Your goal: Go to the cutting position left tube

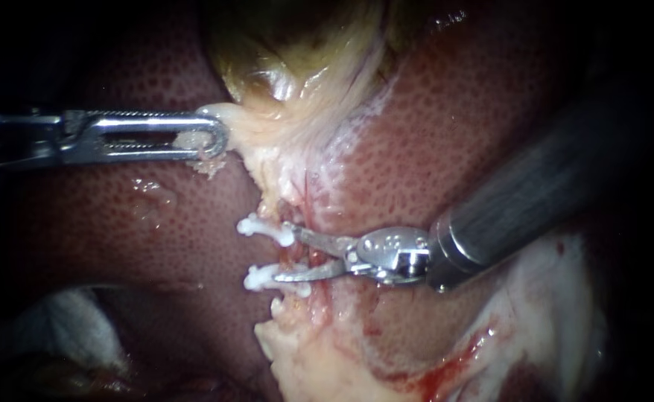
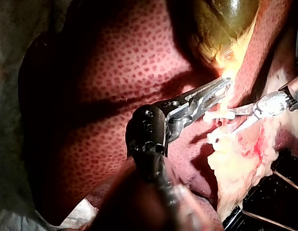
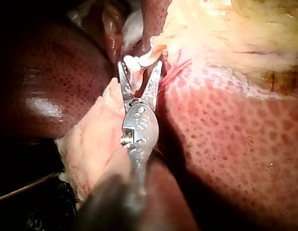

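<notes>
Right instrument's pincer [image 1: 288, 254] is open, straddling the tube [image 1: 302, 257] between two white clips [image 1: 264, 226], not biting. My left pincer [image 1: 211, 140] clamps the gallbladder [image 1: 282, 82] edge. Tube looks soft, thin, slippery and easily torn, so I'd take it midway between clips.

the thin reddish tube [image 1: 298, 257] runs between two white clips [image 1: 266, 227] in pale tissue.

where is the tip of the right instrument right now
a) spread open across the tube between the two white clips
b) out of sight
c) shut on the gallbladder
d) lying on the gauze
a: the right instrument is open across the tube, between the upper clip and the lower clip; it is the left instrument that grips the gallbladder.
</notes>
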Controlling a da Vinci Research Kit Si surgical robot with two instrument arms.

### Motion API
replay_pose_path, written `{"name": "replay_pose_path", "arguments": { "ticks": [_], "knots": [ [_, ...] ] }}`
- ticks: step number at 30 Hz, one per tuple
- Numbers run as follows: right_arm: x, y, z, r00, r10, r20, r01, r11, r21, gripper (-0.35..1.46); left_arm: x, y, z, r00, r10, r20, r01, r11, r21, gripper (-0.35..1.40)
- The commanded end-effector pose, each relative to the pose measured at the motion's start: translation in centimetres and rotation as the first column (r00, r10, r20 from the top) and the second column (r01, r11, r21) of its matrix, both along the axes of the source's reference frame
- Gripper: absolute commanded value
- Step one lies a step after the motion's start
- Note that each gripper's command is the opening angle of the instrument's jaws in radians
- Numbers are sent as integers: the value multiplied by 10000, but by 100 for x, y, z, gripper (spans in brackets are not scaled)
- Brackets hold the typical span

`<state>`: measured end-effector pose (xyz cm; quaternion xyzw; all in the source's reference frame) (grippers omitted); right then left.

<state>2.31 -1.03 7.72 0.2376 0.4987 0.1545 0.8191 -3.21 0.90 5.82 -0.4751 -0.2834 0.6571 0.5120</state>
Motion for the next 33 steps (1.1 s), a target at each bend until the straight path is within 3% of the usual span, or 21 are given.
{"name": "replay_pose_path", "arguments": {
  "ticks": [1,5,10,19,33],
  "knots": [
    [1,-1,0,10000,-57,64,56,10000,67,145,0,0,-1,10000,4,-1,-4,10000,-6,-35],
    [1,-6,2,9996,-182,200,175,9993,325,145,-1,0,0,10000,2,-3,-2,10000,-8,-35],
    [0,-11,4,9979,-614,210,600,9961,641,145,-1,0,0,10000,2,-3,-2,10000,-11,-35],
    [8,-16,10,9942,-1073,57,1062,9894,991,145,-1,0,3,10000,6,-2,-6,10000,-16,-35],
    [42,-13,17,9903,-1382,-134,1388,9832,1187,143,-6,-4,8,10000,55,25,-54,10000,-34,-35]
  ]
}}
